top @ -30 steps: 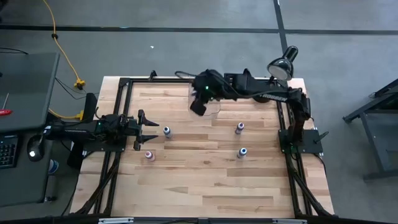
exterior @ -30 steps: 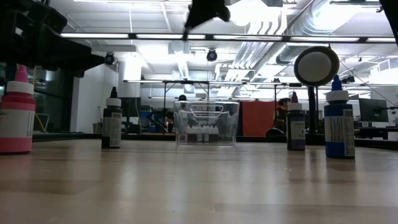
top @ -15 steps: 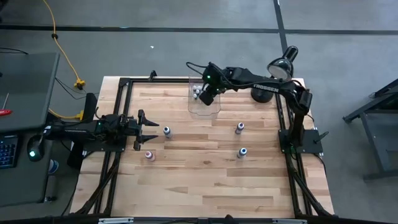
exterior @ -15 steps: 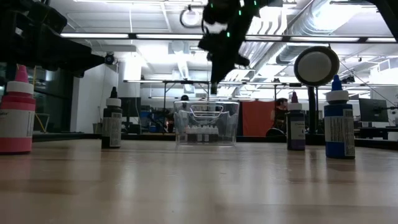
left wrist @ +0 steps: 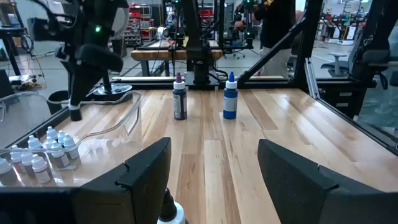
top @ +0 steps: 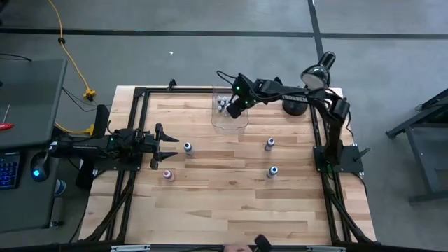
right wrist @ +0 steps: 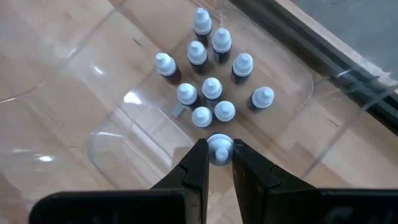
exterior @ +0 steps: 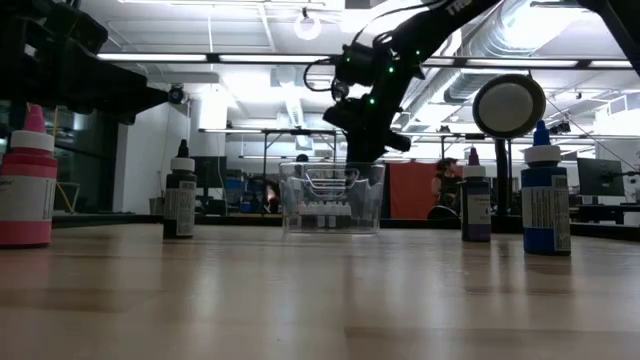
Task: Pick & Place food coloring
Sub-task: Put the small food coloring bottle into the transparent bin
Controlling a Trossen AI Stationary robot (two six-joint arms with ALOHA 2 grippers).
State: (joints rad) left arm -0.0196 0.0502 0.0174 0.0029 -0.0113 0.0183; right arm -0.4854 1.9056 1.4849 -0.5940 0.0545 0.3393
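Holding a small white-capped food coloring bottle [right wrist: 219, 151] pinched between its fingers, our right gripper [right wrist: 219, 163] has swung over and dipped into the clear rectangular plastic bin [top: 230, 124], beside the cluster of bottles [right wrist: 209, 87] inside. Release likely comes next. Left gripper [top: 166, 145] waits spread, well apart from the bin, probably empty.

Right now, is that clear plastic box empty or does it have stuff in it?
Not empty. The clear bin holds a cluster of upright small bottles; the right gripper holds another bottle above it.
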